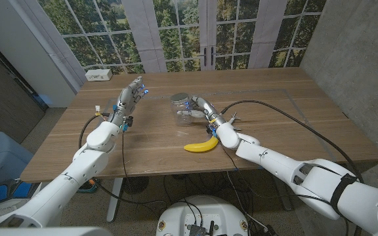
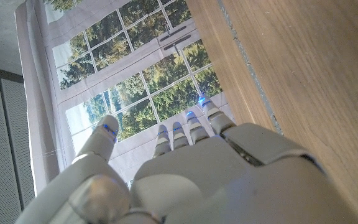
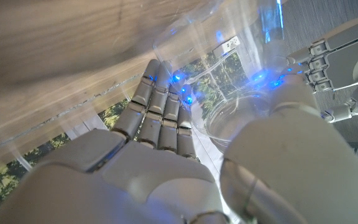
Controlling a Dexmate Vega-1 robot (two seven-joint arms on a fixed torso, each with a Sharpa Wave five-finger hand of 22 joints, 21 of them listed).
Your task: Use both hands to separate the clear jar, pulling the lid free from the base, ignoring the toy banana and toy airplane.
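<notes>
No writing can be read on anything. The left hand [image 1: 129, 97] hovers above the wooden table [image 1: 58, 141], fingers straight, apart, holding nothing. The clear jar [image 1: 181, 105] stands upright mid-table, long axis vertical, lid uppermost; the right hand [image 1: 203, 111] wraps it. Toy banana [image 1: 201, 145] lies near the front edge

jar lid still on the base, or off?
Still on. The clear jar stands upright with the right hand around it; the lid sits on top.
</notes>
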